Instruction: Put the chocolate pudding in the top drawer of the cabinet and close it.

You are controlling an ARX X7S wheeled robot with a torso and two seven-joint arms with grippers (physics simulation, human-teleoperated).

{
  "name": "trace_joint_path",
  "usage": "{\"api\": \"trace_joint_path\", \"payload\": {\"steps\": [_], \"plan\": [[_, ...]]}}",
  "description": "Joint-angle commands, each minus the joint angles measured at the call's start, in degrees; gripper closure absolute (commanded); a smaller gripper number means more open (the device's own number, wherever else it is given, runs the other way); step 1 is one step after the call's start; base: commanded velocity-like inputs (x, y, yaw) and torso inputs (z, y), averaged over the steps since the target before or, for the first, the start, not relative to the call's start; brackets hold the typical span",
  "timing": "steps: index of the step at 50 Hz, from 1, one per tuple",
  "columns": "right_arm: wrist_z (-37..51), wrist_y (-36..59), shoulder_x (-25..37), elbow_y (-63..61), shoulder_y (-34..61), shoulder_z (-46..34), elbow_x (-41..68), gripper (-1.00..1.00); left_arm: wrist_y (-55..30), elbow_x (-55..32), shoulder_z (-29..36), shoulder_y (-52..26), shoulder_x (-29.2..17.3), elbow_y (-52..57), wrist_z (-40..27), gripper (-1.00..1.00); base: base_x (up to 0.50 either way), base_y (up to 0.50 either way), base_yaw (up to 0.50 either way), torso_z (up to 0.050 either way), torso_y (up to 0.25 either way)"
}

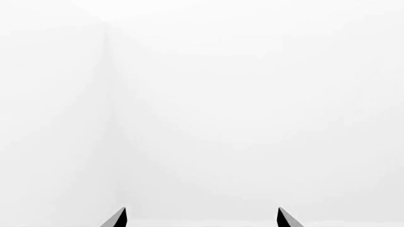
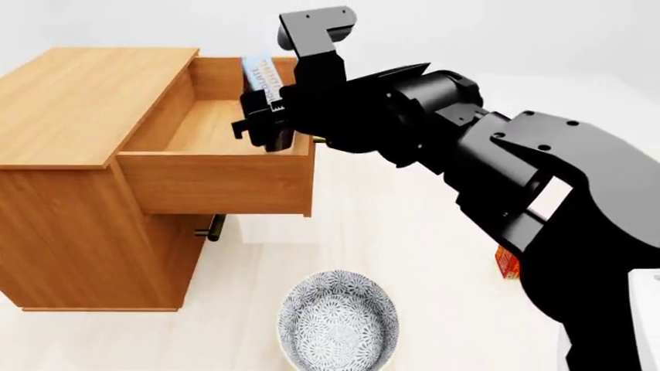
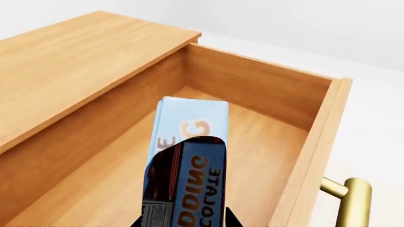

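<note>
Right claw (image 2: 260,116) is clamped on the chocolate pudding (image 3: 187,165) and holds it above the open top drawer (image 2: 222,182). In the right wrist view the box stands on end between the fingertips, light blue face toward the drawer's far wall, printed dark face toward the camera (lettering reads sideways, bottom to top). The box is over the drawer's interior, clear of the bare drawer floor, not touching the side walls.

The top drawer is pulled well out of the cabinet (image 2: 77,104); its brass handle (image 3: 348,201) shows at the outer side of the drawer front. A lower drawer's handle (image 2: 215,228) shows beneath the open drawer in the head view.

Left claw (image 1: 202,218): only two dark fingertips (image 1: 116,219) visible, standing apart with nothing between them, against blank white background. It does not appear in the head view.

Floor: a patterned bowl (image 2: 338,321) sits in front of the cabinet. An orange-red box (image 2: 506,263) lies partly hidden behind the right arm (image 2: 515,178).
</note>
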Motion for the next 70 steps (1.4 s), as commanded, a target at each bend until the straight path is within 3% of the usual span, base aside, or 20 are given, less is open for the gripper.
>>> {"api": "trace_joint_path", "payload": {"steps": [1, 14, 15, 33, 54, 70], "plan": [[-0.28, 0.07, 0.00, -0.08, -1.05, -0.13, -1.28, 1.00, 0.09, -0.02, -0.10, 0.48, -0.18, 0.21, -0.08, -1.00, 0.00, 0.00, 0.00, 0.000, 0.000], [-0.15, 0.32, 0.00, -0.18, -1.64, -0.12, -1.32, 1.00, 0.43, 0.13, -0.18, 0.94, -0.22, 0.09, -0.04, -1.00, 0.00, 0.00, 0.00, 0.000, 0.000], [-0.13, 0.42, 0.00, -0.21, -1.65, -0.12, -1.33, -1.00, 0.42, 0.14, -0.18, 0.96, -0.23, 0.10, -0.04, -1.00, 0.00, 0.00, 0.00, 0.000, 0.000], [0.06, 0.52, 0.00, -0.05, -0.91, -0.11, -1.37, -1.00, 0.24, 0.09, -0.38, 0.83, -0.14, 0.24, -0.17, -1.00, 0.00, 0.00, 0.00, 0.000, 0.000], [-1.58, -0.26, 0.00, 4.59, 8.94, -0.49, 2.63, -1.00, -0.67, -1.03, -1.07, 0.82, 0.07, 1.58, -0.95, -1.00, 0.00, 0.00, 0.00, 0.000, 0.000], [-8.25, 2.14, 0.01, 22.14, 14.44, -2.47, -1.13, -1.00, -1.44, -2.37, -0.55, 1.26, 3.34, 3.01, -1.37, -1.00, 0.00, 0.00, 0.00, 0.000, 0.000]]}}
